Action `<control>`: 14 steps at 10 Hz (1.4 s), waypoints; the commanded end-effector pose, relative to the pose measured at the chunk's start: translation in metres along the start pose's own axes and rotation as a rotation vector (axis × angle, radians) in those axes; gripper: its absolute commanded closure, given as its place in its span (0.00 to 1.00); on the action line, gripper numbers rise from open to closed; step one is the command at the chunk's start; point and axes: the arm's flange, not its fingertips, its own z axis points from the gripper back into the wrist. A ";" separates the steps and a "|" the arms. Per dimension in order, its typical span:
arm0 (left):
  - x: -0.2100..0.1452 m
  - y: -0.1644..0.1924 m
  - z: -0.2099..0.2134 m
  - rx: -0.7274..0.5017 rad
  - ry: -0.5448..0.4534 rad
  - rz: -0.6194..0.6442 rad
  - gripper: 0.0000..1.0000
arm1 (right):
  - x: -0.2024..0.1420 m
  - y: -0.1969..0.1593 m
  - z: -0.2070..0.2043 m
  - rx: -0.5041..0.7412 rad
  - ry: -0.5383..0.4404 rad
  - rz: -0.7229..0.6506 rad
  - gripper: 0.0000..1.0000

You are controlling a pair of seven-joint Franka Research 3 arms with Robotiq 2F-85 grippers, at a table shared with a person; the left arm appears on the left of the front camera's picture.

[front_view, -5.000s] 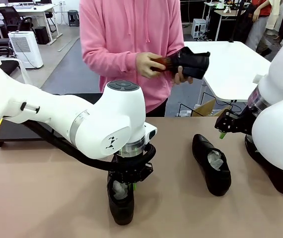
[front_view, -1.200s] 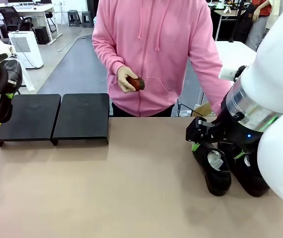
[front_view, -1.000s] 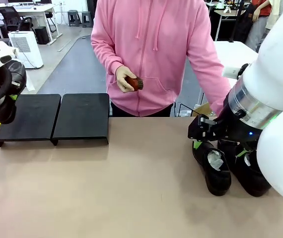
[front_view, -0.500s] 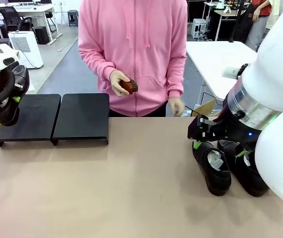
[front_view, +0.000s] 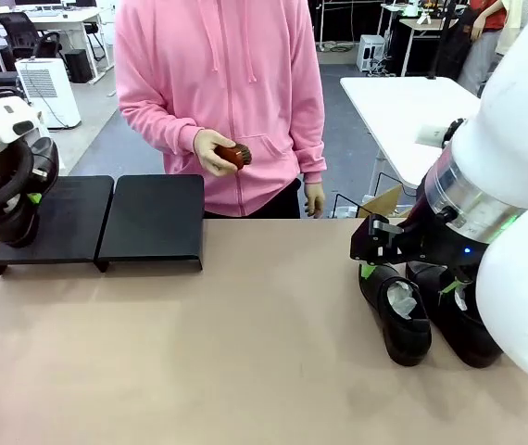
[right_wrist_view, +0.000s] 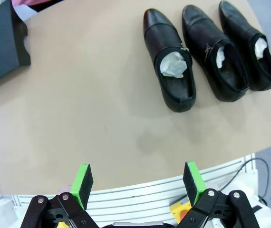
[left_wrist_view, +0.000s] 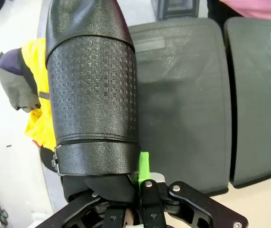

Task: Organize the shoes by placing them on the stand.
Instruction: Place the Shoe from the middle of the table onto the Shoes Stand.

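At the stand's (left_wrist_view: 183, 109) edge, we see our left tool (left_wrist_view: 139, 173) pinching a shoe (left_wrist_view: 92, 95), our right tool (right_wrist_view: 138, 178) spread over the counter (right_wrist_view: 78, 118).

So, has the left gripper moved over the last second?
Yes. The left gripper, holding a shoe, shifted right and down toward the stand.

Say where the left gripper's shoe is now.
Front view, far left: the shoe hangs, toe to the back, from the left gripper, over the outer left edge of the stand.
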 end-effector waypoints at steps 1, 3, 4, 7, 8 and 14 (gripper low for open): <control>0.012 0.014 0.002 -0.004 -0.027 -0.024 1.00 | 0.001 0.001 0.002 -0.004 -0.003 -0.004 0.00; 0.013 0.021 -0.006 0.000 -0.028 -0.021 1.00 | 0.001 0.001 0.002 -0.004 -0.003 -0.004 0.00; 0.013 0.023 -0.009 0.003 -0.044 -0.034 1.00 | 0.001 0.001 0.002 -0.004 -0.003 -0.004 0.00; 0.011 0.026 -0.015 -0.023 0.017 -0.010 1.00 | 0.001 0.001 0.002 -0.004 -0.003 -0.004 0.00; 0.012 0.026 -0.013 -0.028 0.016 -0.009 0.85 | 0.001 0.001 0.002 -0.004 -0.003 -0.004 0.00; -0.001 0.030 0.027 -0.022 -0.093 0.098 0.52 | 0.001 0.001 0.002 -0.004 -0.003 -0.004 0.00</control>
